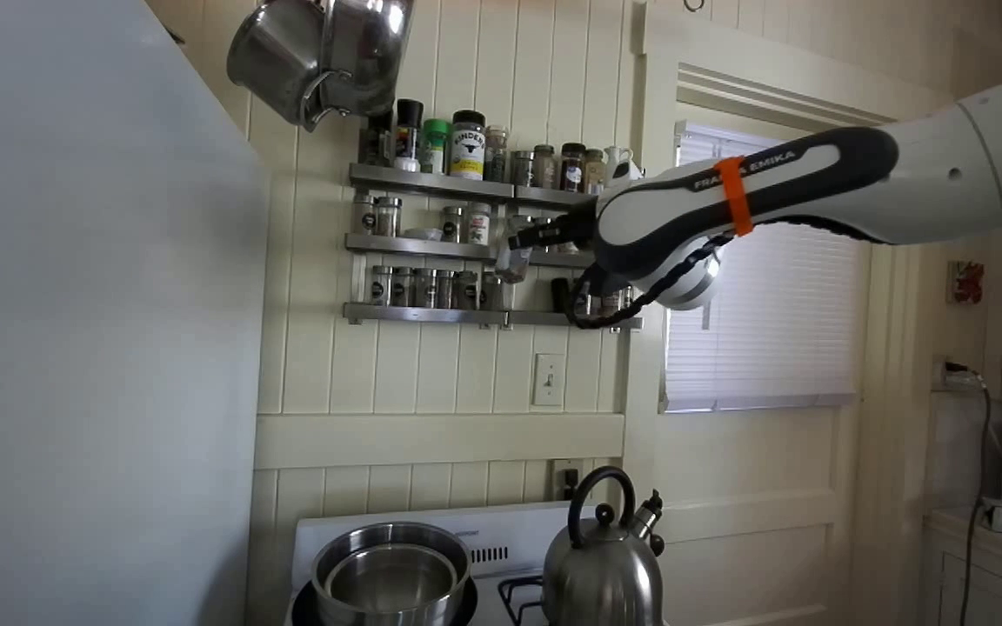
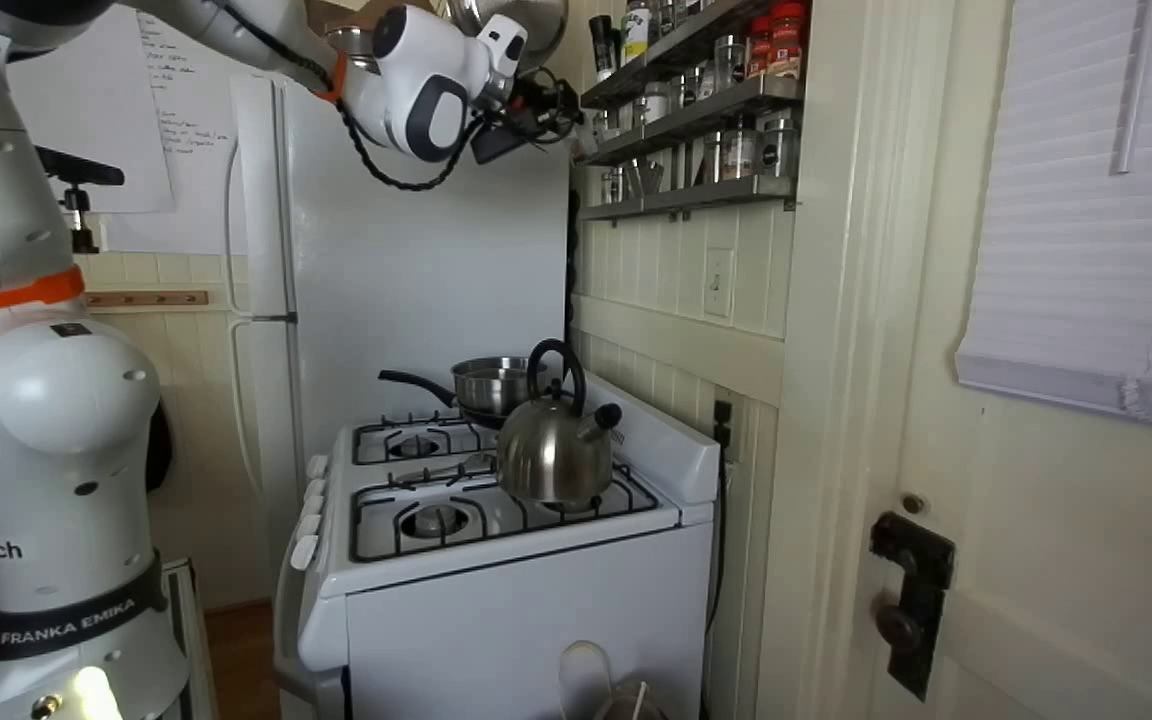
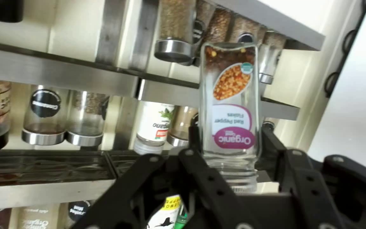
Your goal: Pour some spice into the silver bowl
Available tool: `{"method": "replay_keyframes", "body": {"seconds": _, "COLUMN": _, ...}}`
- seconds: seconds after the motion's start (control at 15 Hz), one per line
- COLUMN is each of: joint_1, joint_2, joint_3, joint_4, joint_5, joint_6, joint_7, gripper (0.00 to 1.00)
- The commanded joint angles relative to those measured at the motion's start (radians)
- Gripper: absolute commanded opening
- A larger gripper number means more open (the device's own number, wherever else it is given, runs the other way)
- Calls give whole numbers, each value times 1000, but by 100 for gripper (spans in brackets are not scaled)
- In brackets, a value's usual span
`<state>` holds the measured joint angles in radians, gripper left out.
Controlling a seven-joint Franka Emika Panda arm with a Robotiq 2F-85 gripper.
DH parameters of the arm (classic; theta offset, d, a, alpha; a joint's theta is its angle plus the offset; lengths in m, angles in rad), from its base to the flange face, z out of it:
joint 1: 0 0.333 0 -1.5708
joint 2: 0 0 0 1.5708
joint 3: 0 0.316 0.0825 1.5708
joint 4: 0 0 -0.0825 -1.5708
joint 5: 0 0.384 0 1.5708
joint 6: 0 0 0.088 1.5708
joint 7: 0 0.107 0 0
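My gripper [image 1: 520, 236] is shut on a clear glass jar of red pepper flakes [image 1: 513, 263] in front of the wall spice shelves. In the wrist view, which stands upside down, the fingers [image 3: 229, 141] hold the jar [image 3: 230, 86] on both sides near its neck. Its flakes lie at its base, so the jar is about upright; a cap cannot be made out. The gripper also shows in an exterior view [image 2: 571, 112]. The silver bowl [image 1: 414, 532] sits on the stove's back burner, far below the gripper. It also shows behind the kettle [image 2: 488, 378].
Wall shelves [image 1: 431, 248] full of spice jars stand close to the gripper. A steel kettle [image 1: 604, 578] is beside the bowl on the stove [image 2: 526, 520]. Metal pots [image 1: 318, 61] hang at upper left. The white fridge [image 2: 426, 250] stands beside the stove.
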<state>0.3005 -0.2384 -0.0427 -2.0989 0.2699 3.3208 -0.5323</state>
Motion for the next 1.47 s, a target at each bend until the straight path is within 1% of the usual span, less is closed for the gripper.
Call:
{"method": "replay_keyframes", "body": {"seconds": 0.0, "joint_1": -9, "joint_2": -92, "joint_3": 41, "joint_4": -28, "joint_5": 13, "joint_6": -245, "joint_7": 64, "gripper": 23}}
{"method": "replay_keyframes", "body": {"seconds": 0.07, "joint_1": -12, "joint_2": -99, "joint_3": 50, "joint_4": -24, "joint_5": 9, "joint_6": -315, "joint_7": 75, "gripper": 23}}
{"method": "replay_keyframes", "body": {"seconds": 0.27, "joint_1": -50, "joint_2": -90, "joint_3": 97, "joint_4": -18, "joint_5": -43, "joint_6": -503, "joint_7": 144, "gripper": 23}}
{"method": "replay_keyframes", "body": {"seconds": 0.33, "joint_1": -73, "joint_2": -80, "joint_3": 120, "joint_4": -23, "joint_5": -79, "joint_6": -556, "joint_7": 177, "gripper": 23}}
{"method": "replay_keyframes", "body": {"seconds": 0.4, "joint_1": -74, "joint_2": -69, "joint_3": 129, "joint_4": -22, "joint_5": -135, "joint_6": -604, "joint_7": 221, "gripper": 23}}
{"method": "replay_keyframes", "body": {"seconds": 0.47, "joint_1": -72, "joint_2": -56, "joint_3": 138, "joint_4": -8, "joint_5": -150, "joint_6": -660, "joint_7": 233, "gripper": 23}}
{"method": "replay_keyframes", "body": {"seconds": 0.53, "joint_1": -86, "joint_2": -36, "joint_3": 160, "joint_4": 3, "joint_5": -199, "joint_6": -687, "joint_7": 262, "gripper": 23}}
{"method": "replay_keyframes", "body": {"seconds": 0.6, "joint_1": -55, "joint_2": -55, "joint_3": 121, "joint_4": -10, "joint_5": -139, "joint_6": -631, "joint_7": 206, "gripper": 48}}
{"method": "replay_keyframes", "body": {"seconds": 0.73, "joint_1": -65, "joint_2": -36, "joint_3": 144, "joint_4": -10, "joint_5": -173, "joint_6": -654, "joint_7": 237, "gripper": 48}}
{"method": "replay_keyframes", "body": {"seconds": 1.0, "joint_1": -72, "joint_2": -28, "joint_3": 148, "joint_4": -6, "joint_5": -180, "joint_6": -654, "joint_7": 241, "gripper": 48}}
{"method": "replay_keyframes", "body": {"seconds": 1.07, "joint_1": -73, "joint_2": -29, "joint_3": 148, "joint_4": -6, "joint_5": -180, "joint_6": -654, "joint_7": 241, "gripper": 23}}
{"method": "replay_keyframes", "body": {"seconds": 1.2, "joint_1": -69, "joint_2": 14, "joint_3": 154, "joint_4": 63, "joint_5": -202, "joint_6": -807, "joint_7": 221, "gripper": 23}}
{"method": "replay_keyframes", "body": {"seconds": 1.4, "joint_1": -58, "joint_2": 85, "joint_3": 174, "joint_4": 151, "joint_5": -201, "joint_6": -995, "joint_7": 181, "gripper": 23}}
